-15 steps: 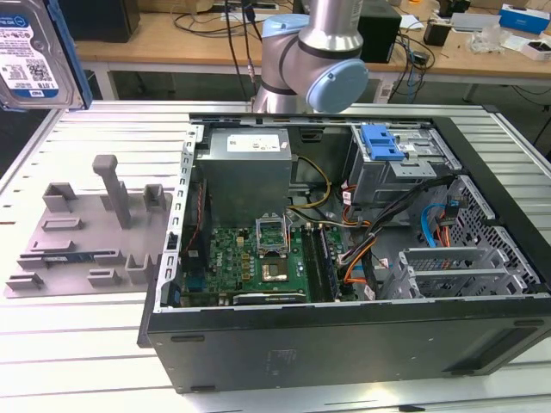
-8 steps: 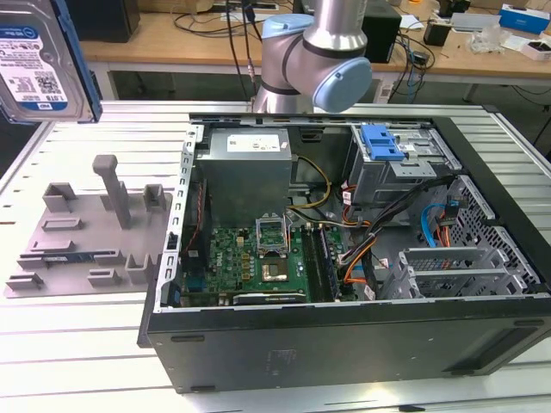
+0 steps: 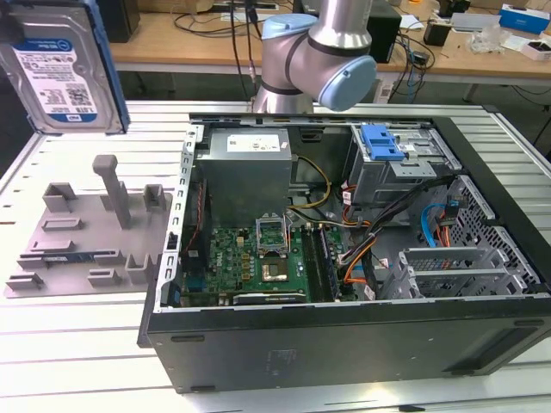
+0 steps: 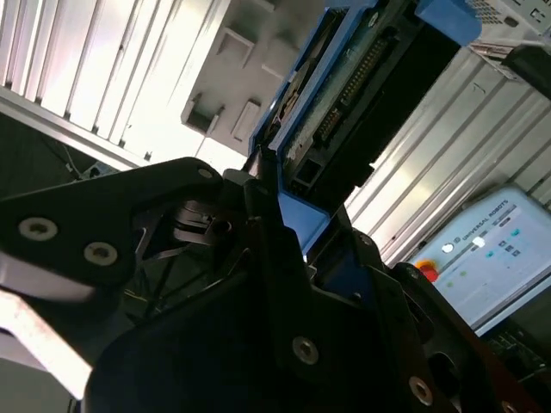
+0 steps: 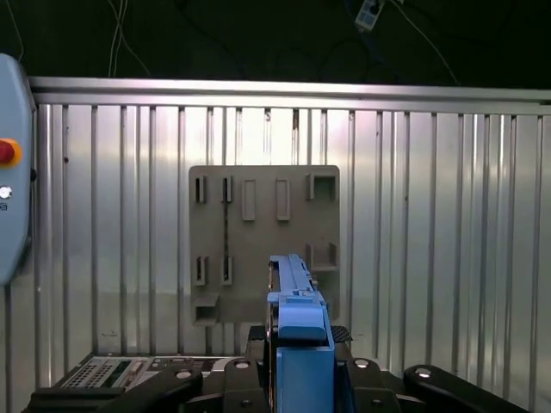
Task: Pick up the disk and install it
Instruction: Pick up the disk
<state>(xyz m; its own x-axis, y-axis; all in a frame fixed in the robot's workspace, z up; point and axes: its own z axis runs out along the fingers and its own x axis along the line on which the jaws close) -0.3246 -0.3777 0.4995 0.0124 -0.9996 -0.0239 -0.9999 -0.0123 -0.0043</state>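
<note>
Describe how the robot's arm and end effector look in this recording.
In the exterior view, the arm is made of silver-grey cylindrical tubes with rounded joint housings capped in pale blue. The end effector is matte black in both wrist views, built from flat, angular linkage plates with round silver fasteners set into them.

Silver disk (image 3: 39,52) w/ blue-white label (image 3: 58,90), blue bracket (image 3: 110,69); grey fixture plate (image 3: 82,249); black PC case (image 3: 344,348).
</note>
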